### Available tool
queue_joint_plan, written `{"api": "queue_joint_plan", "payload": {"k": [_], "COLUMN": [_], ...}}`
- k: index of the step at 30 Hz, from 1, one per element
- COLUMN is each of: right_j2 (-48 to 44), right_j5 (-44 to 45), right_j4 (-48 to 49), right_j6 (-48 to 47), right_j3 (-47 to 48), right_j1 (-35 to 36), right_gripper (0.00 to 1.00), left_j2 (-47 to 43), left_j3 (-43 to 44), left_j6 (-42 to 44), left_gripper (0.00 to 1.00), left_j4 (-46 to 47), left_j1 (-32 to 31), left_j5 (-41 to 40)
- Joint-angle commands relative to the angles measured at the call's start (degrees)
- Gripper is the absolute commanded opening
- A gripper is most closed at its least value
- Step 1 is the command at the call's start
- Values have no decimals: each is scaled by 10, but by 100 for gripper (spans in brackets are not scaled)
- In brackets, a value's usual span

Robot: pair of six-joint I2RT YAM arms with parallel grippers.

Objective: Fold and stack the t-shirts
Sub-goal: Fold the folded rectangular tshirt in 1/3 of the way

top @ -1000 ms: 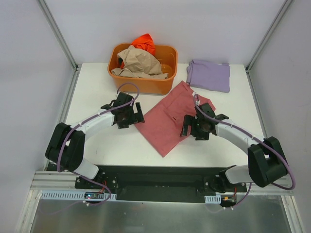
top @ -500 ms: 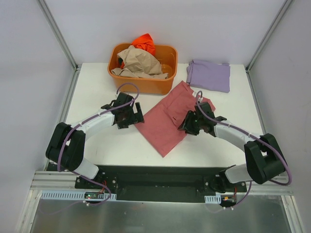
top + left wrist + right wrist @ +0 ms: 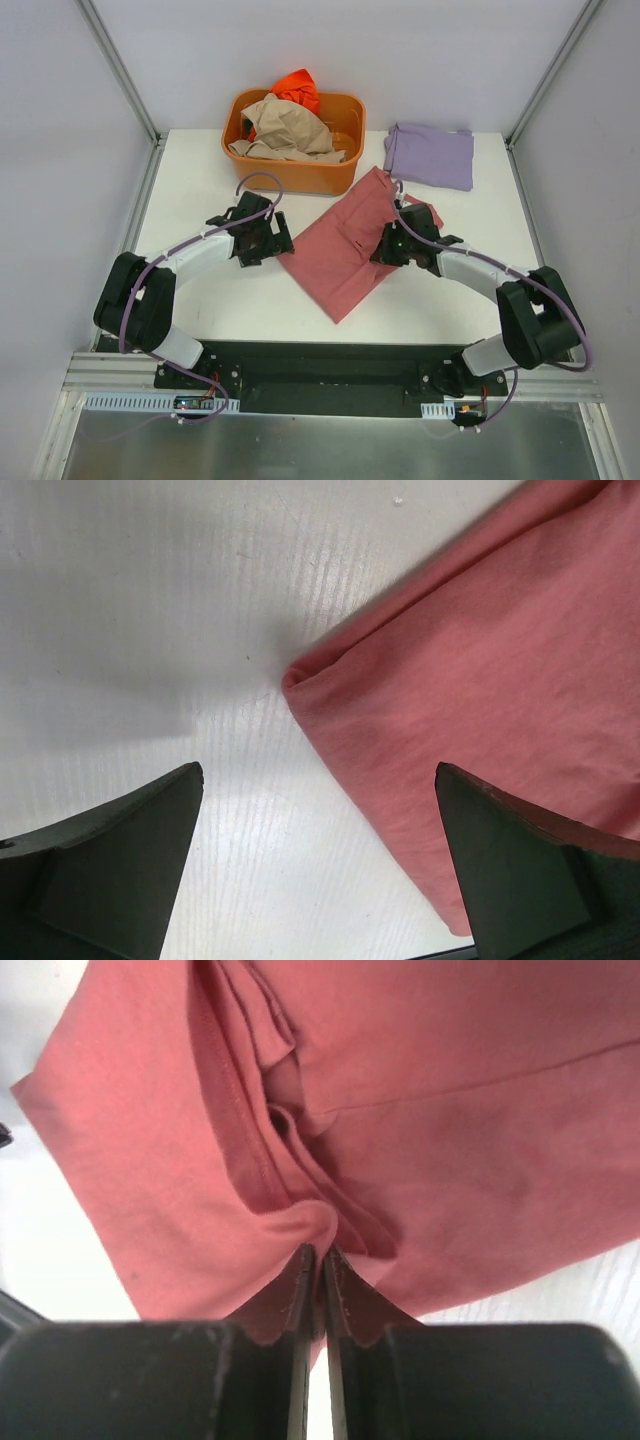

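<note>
A dusty rose-red t-shirt [image 3: 345, 245] lies partly folded on the white table [image 3: 200, 180]. My right gripper [image 3: 390, 243] is shut on a pinched fold of its cloth [image 3: 320, 1225] at the shirt's right edge. My left gripper [image 3: 272, 240] stands open at the shirt's left corner [image 3: 295, 675], its right finger [image 3: 530, 860] over the cloth and its left finger [image 3: 110, 860] over bare table. A folded lavender t-shirt [image 3: 430, 155] lies at the back right. Tan [image 3: 290, 125] and bright orange [image 3: 297, 88] shirts fill the tub.
The rigid orange plastic tub [image 3: 290, 170] stands at the back centre, just behind the rose-red shirt. Metal frame posts [image 3: 120, 70] rise at both back corners. The black base rail [image 3: 320, 365] runs along the near edge.
My right gripper moved in and left onto the shirt's right edge and closed on a fold of cloth. The left gripper barely shifted and stayed open.
</note>
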Motion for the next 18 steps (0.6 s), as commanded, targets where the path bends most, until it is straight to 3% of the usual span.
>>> {"api": "queue_joint_plan", "payload": {"k": [1, 4, 6, 14, 18], "right_j2": [40, 59, 62, -2, -68], "right_j5": [7, 9, 20, 119, 119], "right_j4": [61, 69, 62, -34, -53], "right_j6": [-51, -44, -37, -64, -96], "right_j3": [-9, -12, -11, 5, 17], "right_j1": [-14, -19, -18, -19, -18], "right_gripper": [11, 19, 33, 70, 77], "left_j2": [-6, -5, -5, 5, 7], "left_j3": [-3, -2, -2, 7, 9], "left_j6": [-6, -7, -8, -13, -16], "left_gripper": [99, 99, 99, 97, 96], "left_j4": [-6, -10, -11, -12, -12], "left_j1": [6, 9, 10, 11, 11], "left_j5": [-15, -15, -15, -15, -4]}}
